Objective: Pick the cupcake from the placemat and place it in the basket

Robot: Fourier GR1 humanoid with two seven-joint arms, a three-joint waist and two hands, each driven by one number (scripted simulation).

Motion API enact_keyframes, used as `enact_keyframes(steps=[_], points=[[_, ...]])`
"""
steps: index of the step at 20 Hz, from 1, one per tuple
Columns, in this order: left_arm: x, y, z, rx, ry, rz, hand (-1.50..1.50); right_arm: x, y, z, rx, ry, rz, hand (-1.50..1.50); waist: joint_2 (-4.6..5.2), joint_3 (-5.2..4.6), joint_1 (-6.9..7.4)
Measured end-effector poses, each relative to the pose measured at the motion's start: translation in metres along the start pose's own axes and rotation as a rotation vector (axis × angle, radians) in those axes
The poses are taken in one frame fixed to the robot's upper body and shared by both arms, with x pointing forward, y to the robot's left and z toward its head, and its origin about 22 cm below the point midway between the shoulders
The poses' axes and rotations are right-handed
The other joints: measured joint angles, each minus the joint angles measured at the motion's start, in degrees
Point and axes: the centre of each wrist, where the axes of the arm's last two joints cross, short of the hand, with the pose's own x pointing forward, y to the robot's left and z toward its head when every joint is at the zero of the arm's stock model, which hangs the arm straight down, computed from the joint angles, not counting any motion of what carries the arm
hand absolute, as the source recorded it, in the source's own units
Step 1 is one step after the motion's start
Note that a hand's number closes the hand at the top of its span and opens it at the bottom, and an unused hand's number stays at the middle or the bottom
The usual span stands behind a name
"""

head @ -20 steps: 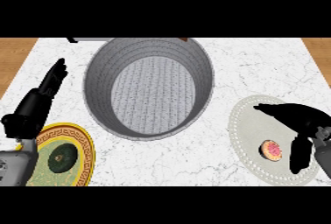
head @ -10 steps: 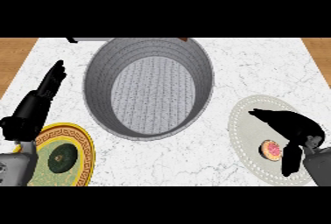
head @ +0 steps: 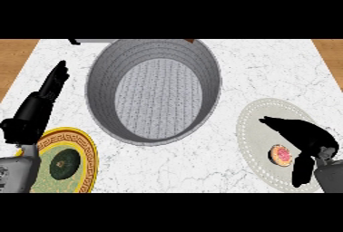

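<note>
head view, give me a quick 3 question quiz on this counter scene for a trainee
1. True or false: the cupcake is already inside the basket.
2. Which hand is at the cupcake? A) the left hand B) the right hand C) neither
3. Fill in: the cupcake sits on the pale round ____, to the basket's right.

Key
1. False. It lies on the placemat, apart from the basket.
2. B. The right hand arches over the cupcake, thumb and fingers on either side of it, not closed on it. The left hand rests open at the view's left, above the yellow-rimmed plate.
3. placemat
</note>
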Motion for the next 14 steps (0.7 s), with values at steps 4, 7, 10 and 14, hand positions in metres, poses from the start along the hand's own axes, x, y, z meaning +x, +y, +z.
enact_keyframes(steps=[4,7,10,14], points=[[0.003,-0.007,0.002,0.0,0.0,0.002,0.0,-0.006,0.01,-0.012,0.012,0.014,-0.006,-1.5,0.02,-0.01,0.12],[0.002,-0.006,0.006,0.0,0.001,-0.003,0.0,-0.01,0.019,-0.015,0.017,0.02,-0.006,-1.5,0.01,-0.01,0.09],[0.003,-0.005,0.004,0.001,-0.002,0.0,0.0,-0.011,0.025,-0.023,0.015,0.028,-0.017,-1.5,0.02,-0.01,0.1],[-0.002,-0.007,0.003,-0.006,-0.002,0.01,0.0,-0.017,0.031,-0.032,0.021,0.038,-0.017,-1.5,0.03,0.0,0.12]])
